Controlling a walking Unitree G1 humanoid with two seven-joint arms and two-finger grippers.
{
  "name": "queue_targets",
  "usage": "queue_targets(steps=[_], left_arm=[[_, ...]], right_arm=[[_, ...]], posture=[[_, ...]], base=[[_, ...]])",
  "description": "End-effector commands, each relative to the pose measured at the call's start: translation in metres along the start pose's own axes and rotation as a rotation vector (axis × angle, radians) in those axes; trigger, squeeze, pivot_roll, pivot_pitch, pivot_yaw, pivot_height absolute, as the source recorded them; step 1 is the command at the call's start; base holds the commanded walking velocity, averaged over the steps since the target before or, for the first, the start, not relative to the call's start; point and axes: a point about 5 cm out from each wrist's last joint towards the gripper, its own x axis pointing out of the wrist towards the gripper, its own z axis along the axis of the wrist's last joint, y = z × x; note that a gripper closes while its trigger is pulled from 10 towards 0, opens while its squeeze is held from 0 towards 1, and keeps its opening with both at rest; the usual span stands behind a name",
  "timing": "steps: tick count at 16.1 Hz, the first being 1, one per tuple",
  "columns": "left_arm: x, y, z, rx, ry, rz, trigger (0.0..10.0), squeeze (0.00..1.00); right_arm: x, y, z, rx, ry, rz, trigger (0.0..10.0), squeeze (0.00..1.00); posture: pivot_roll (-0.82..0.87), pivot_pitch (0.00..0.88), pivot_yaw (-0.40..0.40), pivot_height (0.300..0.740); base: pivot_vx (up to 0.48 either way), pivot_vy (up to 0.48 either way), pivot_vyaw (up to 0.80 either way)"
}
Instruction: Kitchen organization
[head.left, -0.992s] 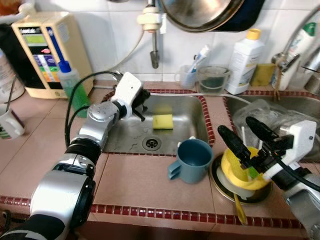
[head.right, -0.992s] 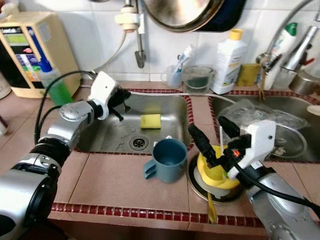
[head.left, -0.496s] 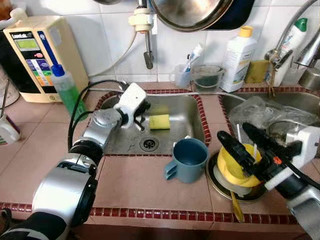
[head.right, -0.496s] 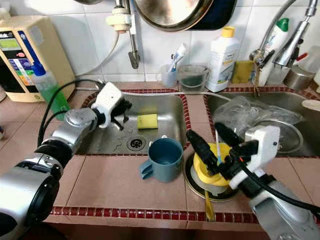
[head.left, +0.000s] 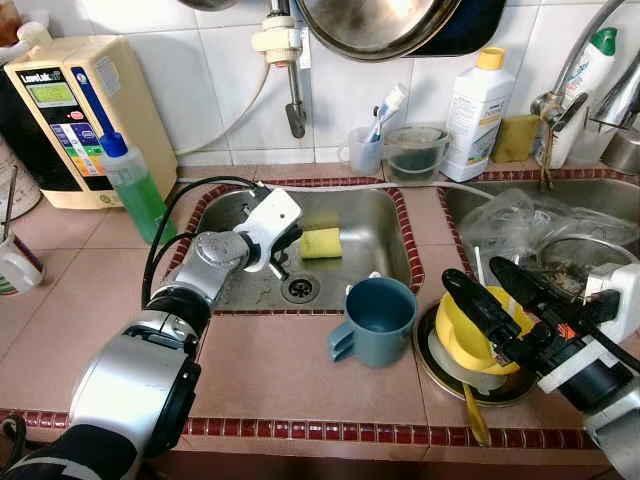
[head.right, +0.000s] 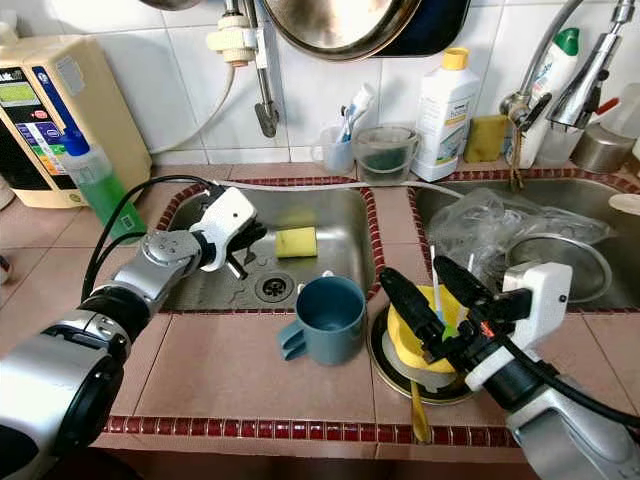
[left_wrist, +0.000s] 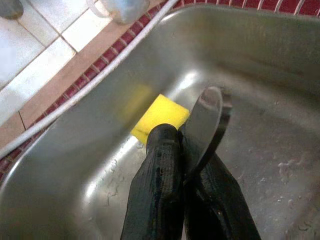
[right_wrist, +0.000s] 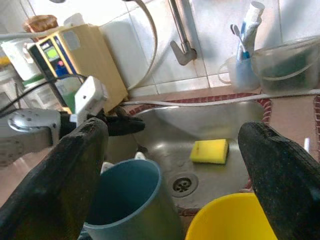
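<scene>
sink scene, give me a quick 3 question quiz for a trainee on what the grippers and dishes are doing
1. True or false: the left gripper is shut on a metal spoon over the small sink.
2. Which item lies on the sink floor near the drain? A) yellow sponge B) blue mug C) green soap bottle
3. Fill in: the right gripper, fingers open, hovers at the yellow ____ stacked on dishes beside the mug.

Key: 1 true; 2 A; 3 cup. The mug stands upright on the tiled counter in front of the sink.
</scene>
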Motion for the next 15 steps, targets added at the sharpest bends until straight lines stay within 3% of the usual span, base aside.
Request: queue_targets(steps=[1, 12, 13, 14, 15], left_arm=[[-0.0019, 0.0045, -0.0008, 0.005, 0.014, 0.014, 10.0, 0.00], [-0.0028, 0.0076, -0.0002, 0.018, 0.027, 0.022, 10.0, 0.02], [-0.0029, 0.0081, 0.0001, 0.006, 0.024, 0.023, 10.0, 0.78], [-0.0029, 0.0083, 0.0003, 0.005, 0.024, 0.024, 10.0, 0.99], [-0.0030, 0.0085, 0.0002, 0.003, 0.024, 0.025, 10.0, 1.00]], right_arm=[[-0.0018, 0.0047, 0.0008, -0.002, 0.003, 0.011, 10.0, 0.00], [-0.0049, 0.0066, 0.0002, 0.032, 0.003, 0.003, 10.0, 0.00], [-0.0050, 0.0066, 0.0003, 0.030, 0.004, 0.003, 10.0, 0.00], [-0.0050, 0.0063, 0.0008, 0.027, 0.003, 0.002, 10.0, 0.00], [-0.0052, 0.0063, 0.0014, 0.028, -0.002, 0.000, 10.0, 0.00]], posture=[[-0.24, 0.000, 0.137, 0.740], [-0.25, 0.000, 0.150, 0.740], [-0.25, 0.000, 0.151, 0.740], [-0.25, 0.000, 0.151, 0.740], [-0.25, 0.000, 0.152, 0.740]], base=[[0.000, 0.000, 0.00], [0.000, 0.000, 0.00], [0.000, 0.000, 0.00], [0.000, 0.000, 0.00], [0.000, 0.000, 0.00]])
